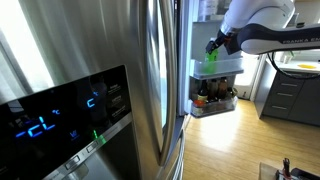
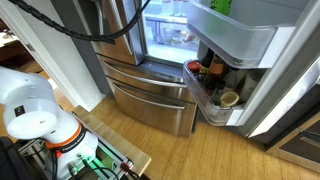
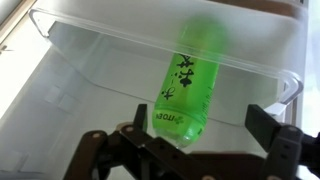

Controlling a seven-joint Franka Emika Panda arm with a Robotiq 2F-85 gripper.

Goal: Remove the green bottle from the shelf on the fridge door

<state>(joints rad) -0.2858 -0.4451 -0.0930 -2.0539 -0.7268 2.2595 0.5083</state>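
In an exterior view, the far left is taken up by a brushed-steel door (image 1: 85, 40) with a streaked sheen. It carries a glossy black display panel (image 1: 60, 115) lit blue. Right of centre stands the open fridge door (image 1: 238, 85), its inner lining smooth white plastic. The shelf (image 1: 230, 68) is a shallow, round-cornered white bin. The green bottle (image 1: 212, 62) stands in it, slim, bright lime and translucent. The dark gripper (image 1: 214, 45) hangs directly above it on the glossy white arm (image 1: 260, 20). A lower bin (image 1: 215, 100) holds small dark bottles and jars.

In the other exterior view, from left to right: the rounded white robot base (image 2: 30, 100), steel freezer drawers (image 2: 150, 95), then the shelf (image 2: 240, 38). Only a lower part of the green bottle (image 2: 221, 6) shows, at the frame's upper edge. The gripper is out of frame here.

The wrist view alone shows the jaws clearly. The shelf (image 3: 110, 32) reads as clear-to-milky plastic with a pale front ledge running across. The green bottle (image 3: 190, 85) lies central in the picture, cylindrical, with black lettering on its label and a rounded near end. The gripper (image 3: 192, 128) has its black, angular fingers (image 3: 275, 135) set wide apart, one each side of that near end. A gap shows on both sides, and nothing is gripped. Neither exterior view shows the finger spacing.
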